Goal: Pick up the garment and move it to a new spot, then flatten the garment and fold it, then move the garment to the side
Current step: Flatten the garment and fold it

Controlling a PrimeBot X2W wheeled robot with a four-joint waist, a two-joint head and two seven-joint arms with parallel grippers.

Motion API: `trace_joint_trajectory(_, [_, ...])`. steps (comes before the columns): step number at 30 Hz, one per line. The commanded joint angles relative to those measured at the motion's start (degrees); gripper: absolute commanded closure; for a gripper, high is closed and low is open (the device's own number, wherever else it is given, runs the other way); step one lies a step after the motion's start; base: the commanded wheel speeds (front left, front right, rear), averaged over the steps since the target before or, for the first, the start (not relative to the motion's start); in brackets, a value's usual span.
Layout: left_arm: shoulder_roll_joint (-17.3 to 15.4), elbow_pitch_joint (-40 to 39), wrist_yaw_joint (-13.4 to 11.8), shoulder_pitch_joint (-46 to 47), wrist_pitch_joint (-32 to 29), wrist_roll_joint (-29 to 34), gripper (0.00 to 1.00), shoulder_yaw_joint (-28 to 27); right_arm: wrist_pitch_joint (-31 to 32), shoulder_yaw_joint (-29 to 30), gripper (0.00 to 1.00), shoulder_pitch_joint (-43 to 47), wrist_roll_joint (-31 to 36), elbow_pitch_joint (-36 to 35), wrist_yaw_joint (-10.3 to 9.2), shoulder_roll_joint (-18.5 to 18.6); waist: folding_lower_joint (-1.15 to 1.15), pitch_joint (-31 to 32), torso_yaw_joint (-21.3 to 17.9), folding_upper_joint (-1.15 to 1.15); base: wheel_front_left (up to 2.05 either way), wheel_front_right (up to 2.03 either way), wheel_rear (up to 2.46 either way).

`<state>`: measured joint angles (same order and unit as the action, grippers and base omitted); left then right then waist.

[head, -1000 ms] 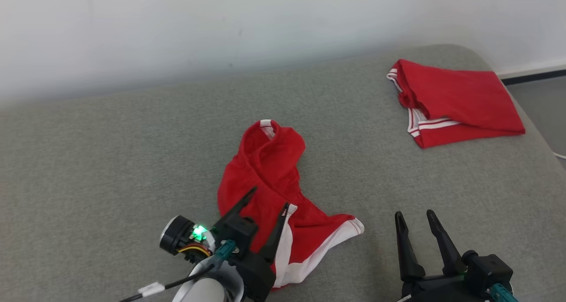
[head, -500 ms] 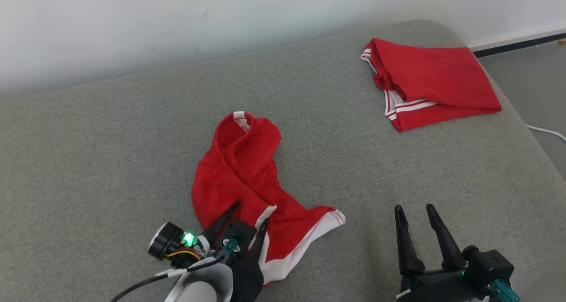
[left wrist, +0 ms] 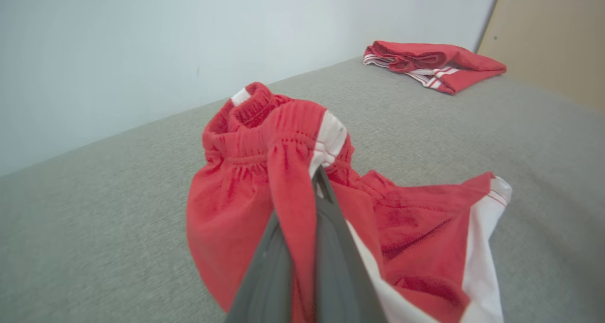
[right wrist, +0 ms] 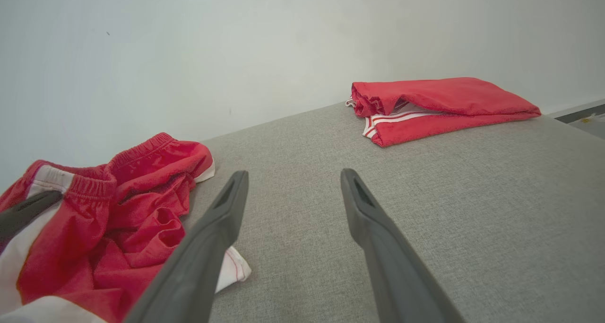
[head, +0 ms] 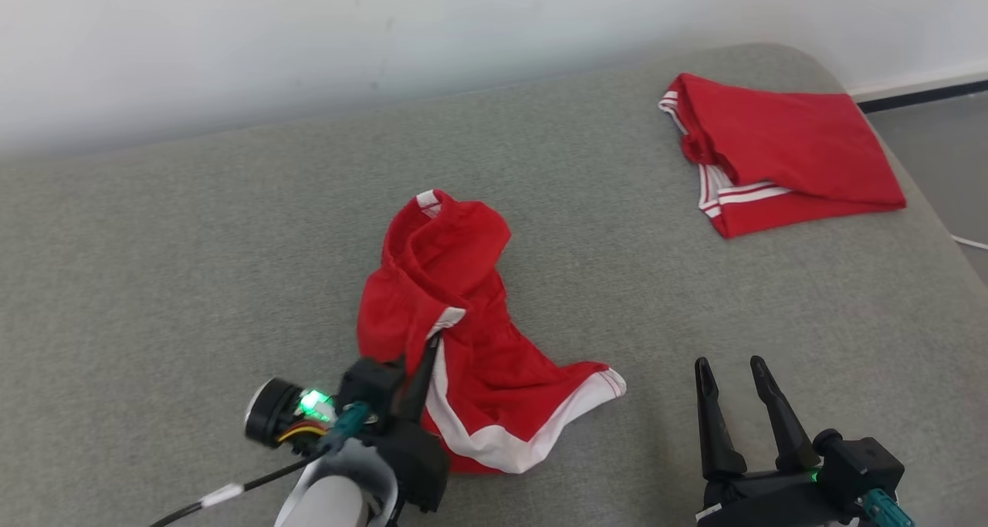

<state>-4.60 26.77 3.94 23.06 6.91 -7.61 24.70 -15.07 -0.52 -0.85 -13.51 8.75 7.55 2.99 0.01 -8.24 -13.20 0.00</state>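
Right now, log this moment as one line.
left claw: shut on crumpled red shorts | right claw: open, empty | folded red shorts: far right

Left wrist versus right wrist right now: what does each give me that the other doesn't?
Left wrist adds a close look at the left tool shut on a waistband fold of the crumpled shorts, plus a beige panel. Right wrist adds the right tool, open, bare cushion between its fingers, and a dark floor-level strip. Both share the shorts, the cushion, the folded red garment and the pale wall.

Head looks down, wrists low, all share crumpled garment (head: 463,319)
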Motion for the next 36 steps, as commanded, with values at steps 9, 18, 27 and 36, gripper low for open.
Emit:
trace_joint_trajectory(9, [-1.18,-3.72,-2.49,-10.10,5.27,-7.48,1.00,-6.27,-0.10,-0.02,0.00,0.12,1.24,0.44,-0.16,-0.08,-0.01,0.71,6.58,0.00,0.00,0.00,0.00])
trace_joint_trajectory(18, [-0.05,-0.39,-3.05,-16.23,7.84,-11.36,0.00,-8.66,-0.10,-0.26,0.00,0.46,1.58,0.76,-0.16,0.90,-0.01,1.14,8.98,0.00,0.00,0.00,0.00])
trace_joint_trajectory(27, [-0.16,-6.31,-3.79,-18.01,8.26,-9.96,0.00,-14.00,-0.10,-0.06,0.00,0.87,1.11,0.72,-0.16,1.25,-0.01,2.17,9.36,0.00,0.00,0.00,0.00])
trace_joint_trajectory(36, [-1.44,-15.30,-3.00,-21.40,8.29,-5.83,0.00,-20.56,-0.10,0.03,0.00,1.70,0.86,1.07,-0.16,1.36,-0.01,4.32,9.51,0.00,0.00,0.00,0.00])
